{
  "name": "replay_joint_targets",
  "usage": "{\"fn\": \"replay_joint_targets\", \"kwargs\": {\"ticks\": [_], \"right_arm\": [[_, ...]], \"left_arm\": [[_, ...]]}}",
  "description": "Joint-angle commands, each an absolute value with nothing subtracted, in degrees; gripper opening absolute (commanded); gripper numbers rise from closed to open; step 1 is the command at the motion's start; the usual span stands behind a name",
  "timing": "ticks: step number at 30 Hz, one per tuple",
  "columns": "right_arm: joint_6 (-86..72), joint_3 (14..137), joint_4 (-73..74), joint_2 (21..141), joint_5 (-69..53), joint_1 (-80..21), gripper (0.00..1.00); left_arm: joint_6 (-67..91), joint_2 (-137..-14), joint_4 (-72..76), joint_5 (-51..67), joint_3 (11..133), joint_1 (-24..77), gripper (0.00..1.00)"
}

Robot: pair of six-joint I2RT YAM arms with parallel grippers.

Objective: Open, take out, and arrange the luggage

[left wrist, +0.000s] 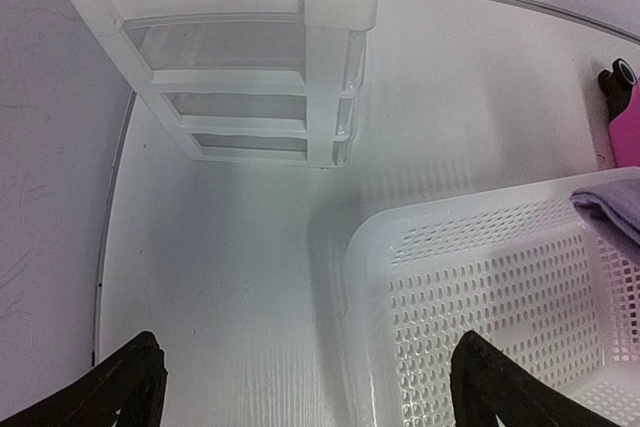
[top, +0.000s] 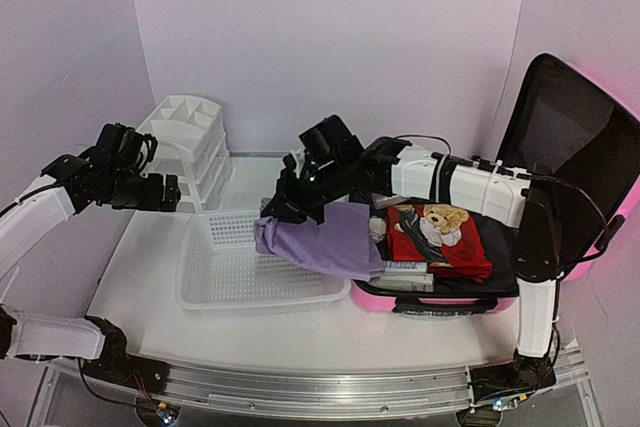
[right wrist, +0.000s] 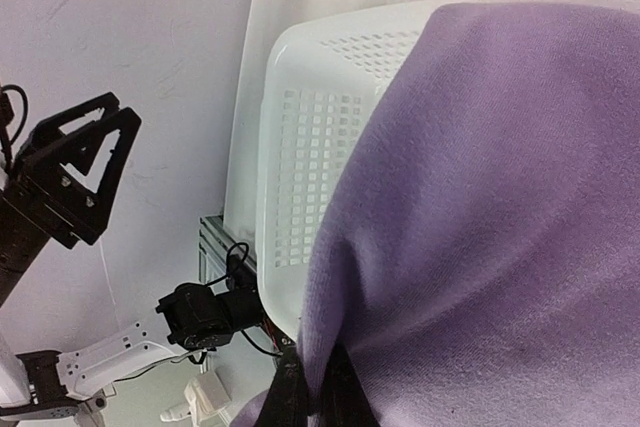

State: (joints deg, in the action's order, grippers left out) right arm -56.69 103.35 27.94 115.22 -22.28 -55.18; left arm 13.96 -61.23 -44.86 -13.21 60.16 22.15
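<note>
Pink suitcase [top: 575,137], open, right edge. Right gripper [top: 277,209] pinching purple cloth [top: 330,242] over basket [top: 215,282]. Left gripper [top: 170,192] jaws spread.

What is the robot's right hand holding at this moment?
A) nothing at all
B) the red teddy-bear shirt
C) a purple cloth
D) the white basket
C: the right hand is closed on the purple cloth, which drapes from the open pink suitcase over the rim of the white basket.
</note>
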Motion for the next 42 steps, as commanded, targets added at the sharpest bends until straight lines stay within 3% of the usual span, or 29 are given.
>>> {"fn": "replay_joint_targets", "kwargs": {"ticks": [1,30,37,42], "right_arm": [[-53.8,108.7,22.6,118.3,-23.3,-57.5,0.00],[-52.1,117.1,16.9,136.3,-16.3,-62.9,0.00],[-51.0,119.2,17.9,140.5,-14.4,-64.4,0.07],[-51.3,122.3,18.6,145.0,-13.6,-65.5,0.23]], "left_arm": [[14.7,-60.0,-42.6,-13.5,60.1,21.7,0.99],[14.6,-59.5,-42.3,-12.8,59.9,20.8,0.99],[14.6,-59.8,-42.3,-12.8,59.8,20.8,0.99],[14.6,-60.0,-42.3,-12.7,59.8,20.7,0.99]]}}
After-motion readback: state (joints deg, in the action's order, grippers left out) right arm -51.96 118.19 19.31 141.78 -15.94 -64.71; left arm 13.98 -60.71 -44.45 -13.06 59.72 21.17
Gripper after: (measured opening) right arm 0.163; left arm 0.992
